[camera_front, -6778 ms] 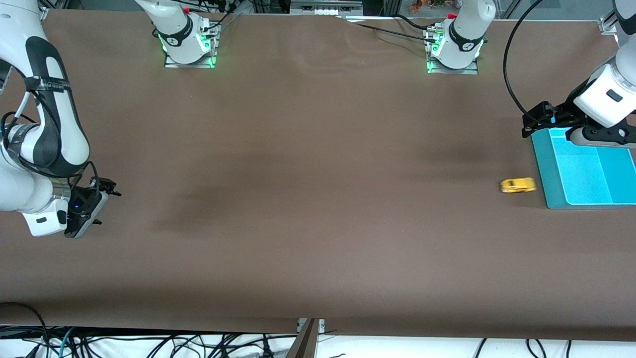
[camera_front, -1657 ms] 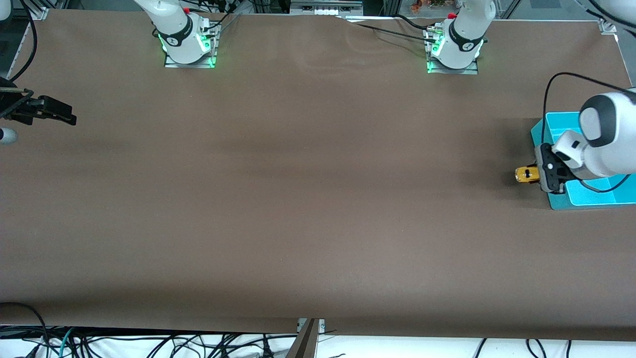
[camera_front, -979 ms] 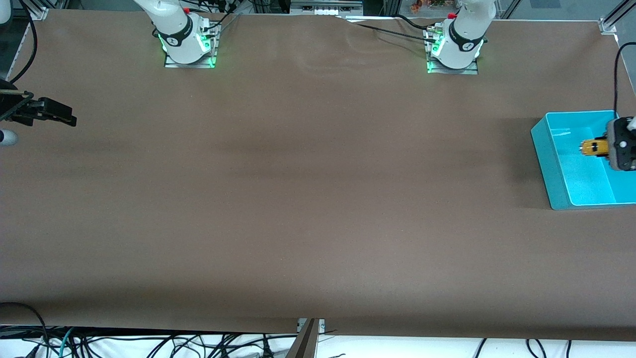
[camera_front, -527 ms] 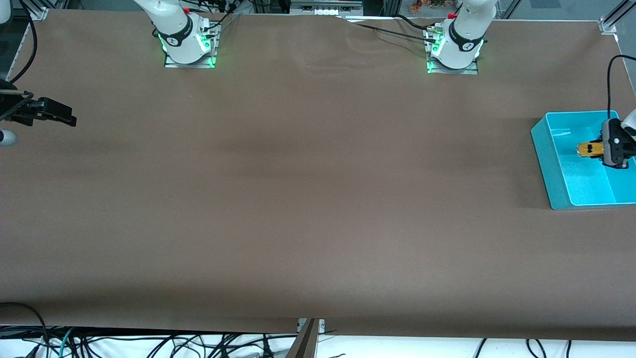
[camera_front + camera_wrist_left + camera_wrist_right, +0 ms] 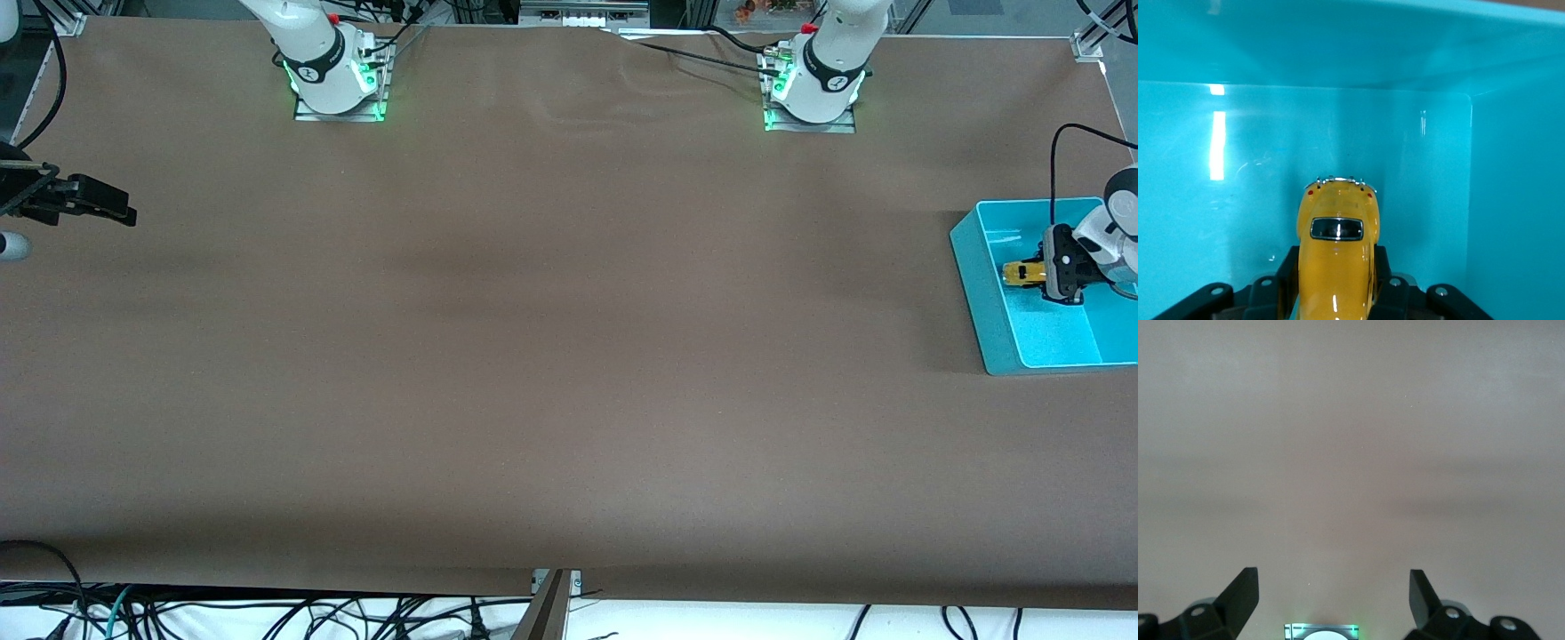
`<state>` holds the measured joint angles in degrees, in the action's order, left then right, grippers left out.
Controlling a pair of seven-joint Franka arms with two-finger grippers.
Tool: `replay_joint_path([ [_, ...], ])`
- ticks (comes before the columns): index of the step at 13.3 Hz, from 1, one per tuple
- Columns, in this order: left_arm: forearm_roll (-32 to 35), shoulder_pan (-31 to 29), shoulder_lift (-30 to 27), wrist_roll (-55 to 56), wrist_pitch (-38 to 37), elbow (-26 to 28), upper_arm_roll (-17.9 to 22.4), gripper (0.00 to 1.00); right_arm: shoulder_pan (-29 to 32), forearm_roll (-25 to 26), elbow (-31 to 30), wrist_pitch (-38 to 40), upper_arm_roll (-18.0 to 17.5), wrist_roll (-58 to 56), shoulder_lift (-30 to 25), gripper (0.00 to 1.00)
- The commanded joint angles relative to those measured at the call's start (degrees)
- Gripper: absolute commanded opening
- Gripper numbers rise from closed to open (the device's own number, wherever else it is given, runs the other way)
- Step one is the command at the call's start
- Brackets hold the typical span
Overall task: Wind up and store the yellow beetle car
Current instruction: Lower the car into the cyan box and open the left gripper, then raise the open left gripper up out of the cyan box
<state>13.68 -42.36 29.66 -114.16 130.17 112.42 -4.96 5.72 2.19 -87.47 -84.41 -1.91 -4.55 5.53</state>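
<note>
The yellow beetle car point(image 5: 1016, 274) is held inside the teal bin point(image 5: 978, 293) at the left arm's end of the table. My left gripper point(image 5: 1036, 275) is shut on it. In the left wrist view the car point(image 5: 1336, 233) sits between the black fingers point(image 5: 1286, 273), its rear window facing the camera and its tail toward the bin wall point(image 5: 1338, 47). I cannot tell whether its wheels touch the bin floor. My right gripper point(image 5: 124, 212) waits open above the brown table at the right arm's end. Nothing is between its fingers point(image 5: 1245, 587).
The brown table cloth point(image 5: 569, 356) carries nothing else. The bases point(image 5: 338, 80) point(image 5: 813, 89) of two other arms stand along the table edge farthest from the front camera. Cables hang below the nearest edge point(image 5: 267, 613). The bin reaches past the front view's edge.
My left gripper has carried the car from the table into the bin. The right arm has moved higher.
</note>
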Motion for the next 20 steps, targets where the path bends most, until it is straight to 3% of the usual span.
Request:
replay_joint_path([
  [1, 0.56, -0.88, -2.05, -1.24, 0.09, 0.96, -1.11, 1.00, 0.34, -0.96, 1.60, 0.56, -0.02, 0.33, 0.71, 1.00],
  [3, 0.56, -0.70, -3.72, -1.33, -2.01, 0.79, -1.54, 1.00, 0.34, -1.05, 1.68, 0.56, -0.02, 0.33, 0.71, 1.00],
  [6, 0.30, -0.18, -8.89, -0.28, -11.13, -1.49, -3.47, 1.00, 0.34, -0.96, 1.68, 0.65, -0.02, 0.33, 0.71, 1.00],
  [9, 0.30, -0.09, -12.16, 4.88, -24.38, -8.85, -8.56, 1.00, 0.34, -0.96, 1.60, 0.65, -0.02, 0.33, 0.71, 1.00],
  [11, 0.30, 0.00, -12.17, 13.21, -34.58, -15.62, -14.87, 1.00, 0.34, -0.96, 1.68, 0.56, -0.02, 0.33, 0.71, 1.00],
  [13, 0.30, 0.00, -12.08, 24.19, -39.53, -19.85, -21.73, 1.00, 0.34, -0.96, 1.60, 0.56, -0.02, 0.33, 0.71, 1.00],
  [17, -1.01, 0.00, -12.08, 49.50, -45.08, -23.55, -34.74, 1.00, 0.34, -0.96, 1.68, 0.56, -0.02, 0.33, 0.71, 1.00],
  [20, -2.76, 0.26, -12.43, 63.84, -45.79, -24.35, -39.60, 1.00, 0.34, -0.96, 1.68, 0.56, -0.02, 0.33, 0.71, 1.00],
])
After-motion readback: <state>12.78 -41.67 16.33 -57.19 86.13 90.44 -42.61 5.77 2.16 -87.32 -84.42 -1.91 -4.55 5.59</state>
